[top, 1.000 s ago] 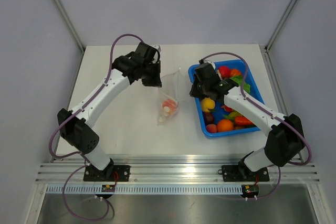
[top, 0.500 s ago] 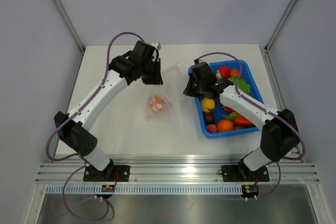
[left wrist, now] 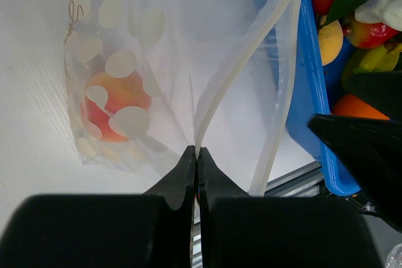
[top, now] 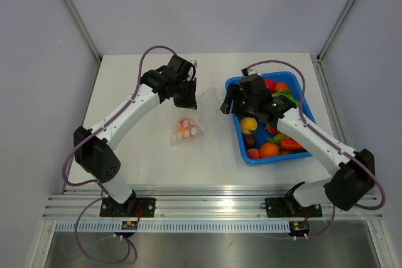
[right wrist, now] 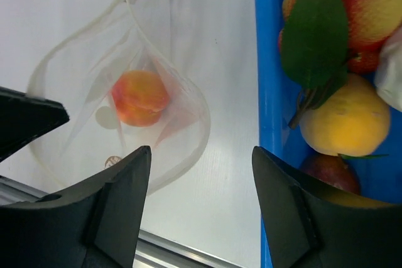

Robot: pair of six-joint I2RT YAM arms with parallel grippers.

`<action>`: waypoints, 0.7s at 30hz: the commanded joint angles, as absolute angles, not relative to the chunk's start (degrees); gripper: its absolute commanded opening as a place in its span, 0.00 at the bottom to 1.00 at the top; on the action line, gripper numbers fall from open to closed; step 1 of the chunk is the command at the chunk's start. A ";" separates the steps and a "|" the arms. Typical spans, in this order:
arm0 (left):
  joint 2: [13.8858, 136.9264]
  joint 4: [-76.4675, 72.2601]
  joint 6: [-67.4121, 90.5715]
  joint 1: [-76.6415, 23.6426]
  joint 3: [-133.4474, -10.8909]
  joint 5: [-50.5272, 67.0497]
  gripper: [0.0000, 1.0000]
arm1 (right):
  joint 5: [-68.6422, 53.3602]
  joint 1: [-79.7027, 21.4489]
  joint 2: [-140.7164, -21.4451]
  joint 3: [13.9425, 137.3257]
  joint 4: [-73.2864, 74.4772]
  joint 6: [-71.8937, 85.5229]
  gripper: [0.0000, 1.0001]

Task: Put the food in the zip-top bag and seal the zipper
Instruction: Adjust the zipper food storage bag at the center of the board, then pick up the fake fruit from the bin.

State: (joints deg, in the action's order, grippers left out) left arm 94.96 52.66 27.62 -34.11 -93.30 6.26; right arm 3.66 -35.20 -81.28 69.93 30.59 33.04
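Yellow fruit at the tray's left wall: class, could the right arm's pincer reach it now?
Probably yes. The right pincer is open just beside the blue tray, and the yellow fruit lies uncovered by its left wall.

The zip-top bag (left wrist: 135,23) is clear, printed with white dots — an orange-red fruit (right wrist: 140,97) shows through it. The tray (right wrist: 267,61) is bright blue, holding a yellow fruit (right wrist: 344,117), a green leaf (right wrist: 314,29) and red-and-yellow pieces (right wrist: 370,10). The table (top: 138,149) is white.
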 commanded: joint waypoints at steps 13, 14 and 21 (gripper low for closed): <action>92.81 51.06 27.51 -34.63 -95.98 8.61 0.00 | 6.24 -20.04 -70.22 54.95 34.46 33.57 0.81; 92.81 51.15 27.42 -34.63 -95.98 8.61 0.00 | 5.54 -19.69 -70.31 53.89 31.15 34.10 0.82; 92.90 51.33 27.07 -34.63 -95.89 8.26 0.00 | 4.83 -18.90 -73.21 46.76 17.42 35.42 0.90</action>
State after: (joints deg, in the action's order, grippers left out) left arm 94.96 52.66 27.62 -34.39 -93.43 7.09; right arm 5.61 -19.22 -72.66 47.77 27.88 34.46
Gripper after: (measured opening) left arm 0.007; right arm 0.888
